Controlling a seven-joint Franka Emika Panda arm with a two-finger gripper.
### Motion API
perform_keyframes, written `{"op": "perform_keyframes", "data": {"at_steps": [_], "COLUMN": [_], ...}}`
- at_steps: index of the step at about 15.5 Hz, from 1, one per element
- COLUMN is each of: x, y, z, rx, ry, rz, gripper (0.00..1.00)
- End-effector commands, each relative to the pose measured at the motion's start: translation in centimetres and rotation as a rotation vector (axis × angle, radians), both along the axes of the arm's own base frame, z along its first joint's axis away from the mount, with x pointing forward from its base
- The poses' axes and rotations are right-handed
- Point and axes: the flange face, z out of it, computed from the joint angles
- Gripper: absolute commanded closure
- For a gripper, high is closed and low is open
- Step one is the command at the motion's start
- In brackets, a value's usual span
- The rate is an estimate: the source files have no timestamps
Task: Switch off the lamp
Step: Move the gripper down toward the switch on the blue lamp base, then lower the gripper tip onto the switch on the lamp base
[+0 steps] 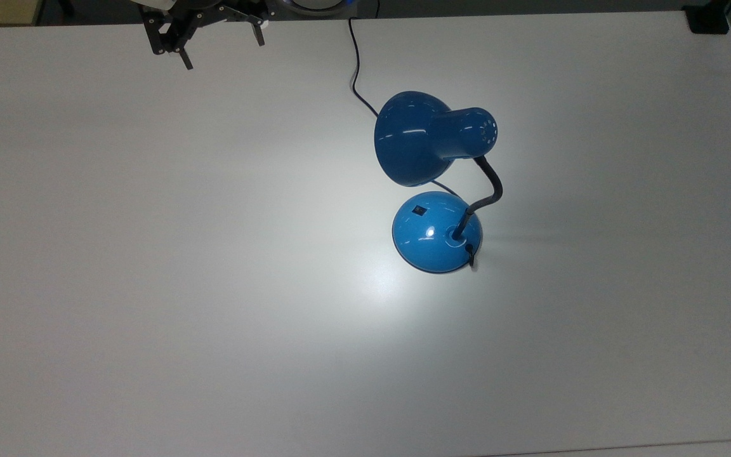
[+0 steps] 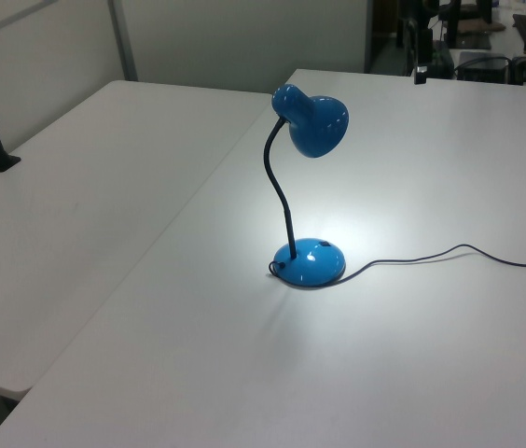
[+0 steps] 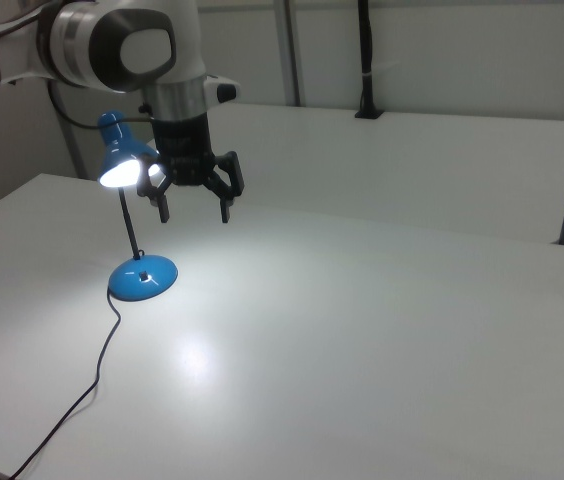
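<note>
Lit lamp (image 1: 437,184), no legible markings; pincer (image 3: 195,211) spread

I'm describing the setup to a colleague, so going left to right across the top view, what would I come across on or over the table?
gripper, hanging open at the top edge → cord running toward the lamp → lamp, lit, its shade above its base → a small black object at the table's top right corner.
</note>
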Motion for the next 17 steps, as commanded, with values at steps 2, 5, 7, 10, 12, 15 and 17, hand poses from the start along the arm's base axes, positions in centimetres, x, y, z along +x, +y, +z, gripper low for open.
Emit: {"op": "perform_keyframes", "data": {"at_steps": [2,5,7,10,12,15,17], "x": [-0.9,-0.7,-0.5,-0.4,0.0,1.0,1.3], "y": [0.8,1.4,3.0,6.2,9.2,13.3,15.3], "z": [-4.2,-7.4,-8.9,-11.0,-12.6,-14.8,-15.7], "rx": [-0.003,0.010,0.050,0.059,0.062,0.071,0.081], "ry": [0.052,0.023,0.024,0.019,-0.001,-0.028,-0.034], "rz": [0.043,0.040,0.018,-0.080,-0.144,-0.281,-0.333], "gripper": [0.00,0.11,0.40,0.79,0.91,1.00,1.00]}}
